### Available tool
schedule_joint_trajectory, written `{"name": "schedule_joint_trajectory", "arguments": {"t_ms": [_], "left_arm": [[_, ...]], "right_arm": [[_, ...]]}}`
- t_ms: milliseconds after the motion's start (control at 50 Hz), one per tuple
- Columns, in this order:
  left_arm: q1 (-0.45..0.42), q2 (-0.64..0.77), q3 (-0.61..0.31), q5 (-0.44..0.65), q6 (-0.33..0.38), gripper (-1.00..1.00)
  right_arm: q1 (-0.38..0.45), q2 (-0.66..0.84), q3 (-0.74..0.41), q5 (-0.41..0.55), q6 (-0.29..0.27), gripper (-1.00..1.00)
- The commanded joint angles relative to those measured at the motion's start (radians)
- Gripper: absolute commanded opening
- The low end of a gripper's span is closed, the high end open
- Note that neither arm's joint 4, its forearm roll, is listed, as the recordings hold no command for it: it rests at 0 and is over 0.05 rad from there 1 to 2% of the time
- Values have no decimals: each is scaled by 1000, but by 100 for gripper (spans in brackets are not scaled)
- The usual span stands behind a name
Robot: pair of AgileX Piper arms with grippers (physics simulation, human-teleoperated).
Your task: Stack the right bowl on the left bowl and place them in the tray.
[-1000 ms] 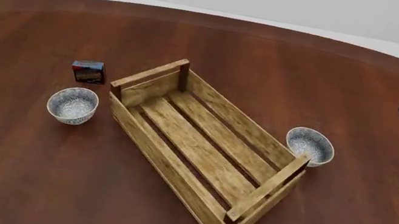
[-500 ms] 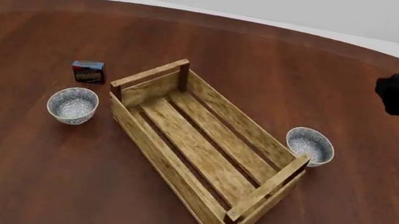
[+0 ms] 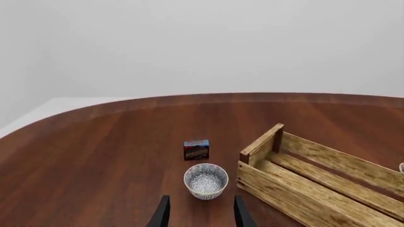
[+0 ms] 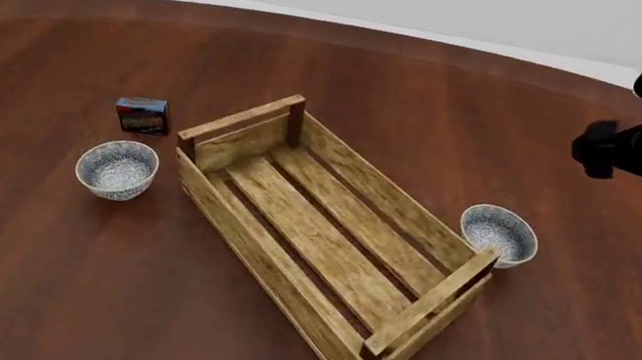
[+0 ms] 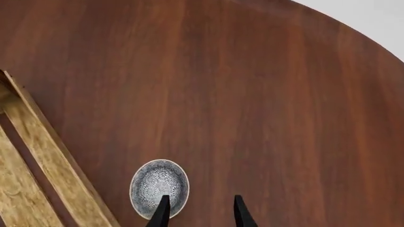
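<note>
Right fingers (image 5: 162, 211) parted, moved inward above right bowl (image 4: 500, 233); bowls unmoved.

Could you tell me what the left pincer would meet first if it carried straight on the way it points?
Most likely the left bowl, which sits just ahead of the open left pincer, roughly centred between its fingers. Depth is hard to judge.

The tray (image 4: 329, 246) is set diagonally mid-table, flanked by the left bowl (image 4: 117, 169) and right bowl (image 4: 500, 234); a box (image 4: 142, 115) is placed just behind the left bowl.
</note>
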Motion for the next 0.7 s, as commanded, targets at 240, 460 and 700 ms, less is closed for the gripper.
{"name": "schedule_joint_trajectory", "arguments": {"t_ms": [240,460,700], "left_arm": [[-10,0,6,-1,-15,100],[-3,0,9,-3,-13,100],[-11,0,13,-2,-21,100]], "right_arm": [[1,159,-20,-11,-23,100],[6,224,-25,-34,-8,100],[14,315,-13,-93,4,100]]}}
